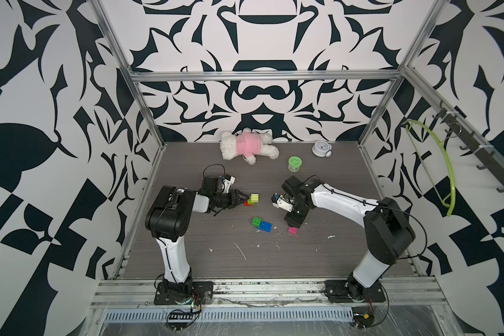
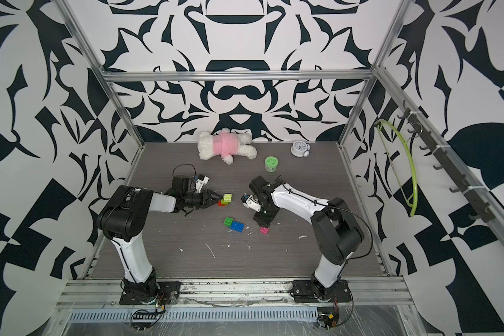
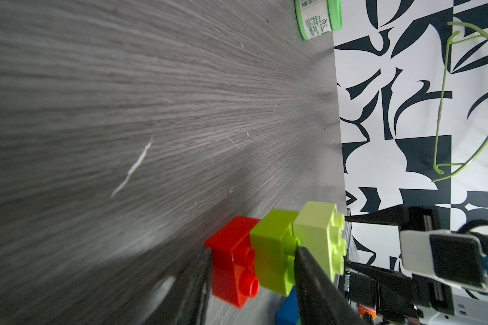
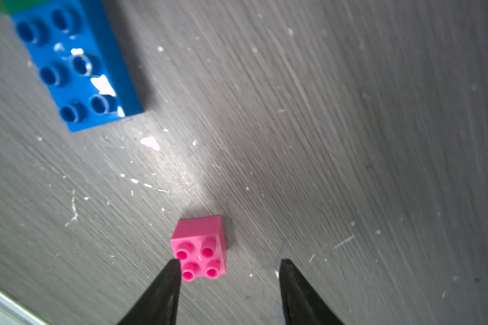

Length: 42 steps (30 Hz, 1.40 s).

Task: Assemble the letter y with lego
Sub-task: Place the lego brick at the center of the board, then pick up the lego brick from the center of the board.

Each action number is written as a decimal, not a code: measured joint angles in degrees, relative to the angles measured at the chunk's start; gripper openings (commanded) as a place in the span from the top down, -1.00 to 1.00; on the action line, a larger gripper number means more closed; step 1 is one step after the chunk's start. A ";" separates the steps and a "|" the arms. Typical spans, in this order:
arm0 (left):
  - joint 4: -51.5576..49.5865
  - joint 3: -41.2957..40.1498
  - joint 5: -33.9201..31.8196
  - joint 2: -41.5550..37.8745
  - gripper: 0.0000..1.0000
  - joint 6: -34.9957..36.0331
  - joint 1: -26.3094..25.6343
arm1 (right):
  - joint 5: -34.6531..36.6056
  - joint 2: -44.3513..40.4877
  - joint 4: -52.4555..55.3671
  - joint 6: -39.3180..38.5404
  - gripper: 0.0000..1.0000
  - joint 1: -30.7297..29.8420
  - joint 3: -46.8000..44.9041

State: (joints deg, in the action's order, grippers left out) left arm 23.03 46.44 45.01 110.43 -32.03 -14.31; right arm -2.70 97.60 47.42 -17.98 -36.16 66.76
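Nearest the front of the grey table (image 1: 303, 256), the right gripper (image 4: 229, 260) hangs with jaws parted over the pink brick (image 4: 199, 247), which sits on the tabletop between the tips, close against one finger. Just beyond, the green brick (image 1: 256, 221) touches one end of the blue brick (image 1: 266, 226). Farther back, the left gripper (image 1: 244, 200) is clamped on the red, lime and pale yellow-green stack (image 1: 253, 199), with the green-lidded jar (image 1: 294, 163) well behind.

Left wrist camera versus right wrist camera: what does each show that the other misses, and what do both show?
Only the left wrist view shows the red brick, lime brick and pale yellow-green brick joined in the left claw, plus the green-lidded jar. Only the right wrist view shows the pink brick by the open right claw. Both show the blue brick and grey table.
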 measured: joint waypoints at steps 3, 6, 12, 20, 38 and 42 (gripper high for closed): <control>-0.15 0.07 0.00 0.00 -0.02 0.02 0.00 | 0.42 -0.04 2.60 2.47 -0.11 -0.46 0.28; -0.26 0.11 0.00 0.00 -0.02 0.09 0.00 | 0.44 0.11 4.04 4.28 -0.11 -1.70 0.31; -0.48 0.20 0.02 0.00 -0.02 0.13 0.00 | 0.72 2.67 4.22 6.03 -0.11 -4.17 0.31; -0.55 0.22 0.02 0.00 -0.02 0.13 0.00 | 1.66 3.37 3.37 6.47 -0.02 -4.48 0.20; -0.55 0.22 0.02 0.00 -0.02 0.13 0.00 | 2.75 4.79 1.97 6.38 0.22 -4.48 -0.90; -0.55 0.22 0.02 0.00 -0.02 0.13 0.00 | 2.75 4.79 1.97 6.29 0.41 -4.48 -1.03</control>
State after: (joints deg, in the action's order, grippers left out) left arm 22.48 46.65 45.04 110.43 -31.90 -14.31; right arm 0.05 102.39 49.39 -11.68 -40.64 65.73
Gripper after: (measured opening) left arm 0.509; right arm 0.324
